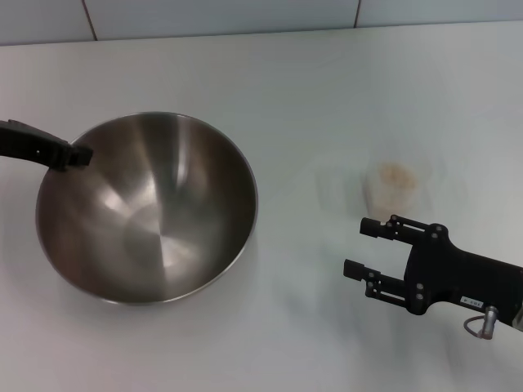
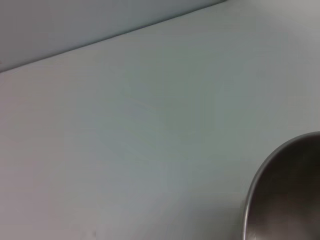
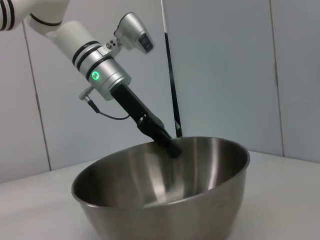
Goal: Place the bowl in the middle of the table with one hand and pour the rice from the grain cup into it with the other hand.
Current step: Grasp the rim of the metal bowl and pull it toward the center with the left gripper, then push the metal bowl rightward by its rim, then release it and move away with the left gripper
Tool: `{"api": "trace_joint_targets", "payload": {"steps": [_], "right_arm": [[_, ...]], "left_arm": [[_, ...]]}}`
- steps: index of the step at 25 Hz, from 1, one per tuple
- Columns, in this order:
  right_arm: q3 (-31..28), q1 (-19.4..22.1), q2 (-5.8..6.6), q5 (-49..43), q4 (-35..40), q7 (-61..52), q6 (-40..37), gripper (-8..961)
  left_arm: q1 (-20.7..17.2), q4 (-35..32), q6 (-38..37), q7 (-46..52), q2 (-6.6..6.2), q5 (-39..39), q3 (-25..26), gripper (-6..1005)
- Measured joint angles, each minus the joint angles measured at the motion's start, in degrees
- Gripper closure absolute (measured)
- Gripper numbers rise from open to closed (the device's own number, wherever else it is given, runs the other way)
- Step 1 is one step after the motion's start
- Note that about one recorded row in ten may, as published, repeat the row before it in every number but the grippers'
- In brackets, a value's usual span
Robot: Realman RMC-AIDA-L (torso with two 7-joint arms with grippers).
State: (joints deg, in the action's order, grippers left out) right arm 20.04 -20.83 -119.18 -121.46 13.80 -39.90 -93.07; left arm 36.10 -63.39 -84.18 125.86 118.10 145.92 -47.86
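The steel bowl (image 1: 147, 204) rests left of the table's (image 1: 327, 90) middle. My left gripper (image 1: 79, 155) is shut on its far-left rim. The right wrist view shows that grip, with the left gripper (image 3: 170, 146) clamped over the edge of the bowl (image 3: 165, 200). A curve of the bowl (image 2: 290, 200) enters the left wrist view. The clear grain cup (image 1: 395, 192) stands upright at the right with pale rice (image 1: 397, 174) in it. My right gripper (image 1: 365, 247) hovers just in front of the cup, open, with nothing between its fingers.
White tabletop lies between the bowl and the cup. A pale tiled wall (image 1: 245, 16) runs along the table's far edge. The left arm (image 3: 100, 75) slants down to the bowl from the left.
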Motion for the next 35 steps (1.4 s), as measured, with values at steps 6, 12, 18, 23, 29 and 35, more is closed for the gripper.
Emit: {"api": "trace_joint_targets", "payload": {"steps": [6,12,18,23,29,35], "right_arm": [[0.0,-0.1,0.0,0.0,0.0,0.0,0.0,296],[0.1,0.3,0.0,0.0,0.1,0.0,-0.3,296],[0.1,0.5,0.05,0.0,0.2,0.0,-0.4,296],[0.2,0.6,0.08,0.0,0.2,0.0,-0.5,296],[0.5,0.7,0.09,0.0,0.3,0.0,-0.6,296],[0.5,0.7,0.09,0.0,0.4,0.0,-0.6,296]], "left_arm": [[1.6,-0.5,-1.9,0.0,-0.1,-0.4,1.3,961],[6.4,-0.6,-4.4,0.0,0.06,-0.8,2.4,962],[9.1,0.4,-4.5,0.0,0.38,-1.0,1.0,962],[11.1,3.2,-3.6,0.0,0.44,-2.4,-1.1,962],[12.7,5.8,-0.8,-0.1,0.54,-3.3,-4.2,962],[14.3,8.4,1.7,-0.3,0.56,-3.5,-5.8,963]]}}
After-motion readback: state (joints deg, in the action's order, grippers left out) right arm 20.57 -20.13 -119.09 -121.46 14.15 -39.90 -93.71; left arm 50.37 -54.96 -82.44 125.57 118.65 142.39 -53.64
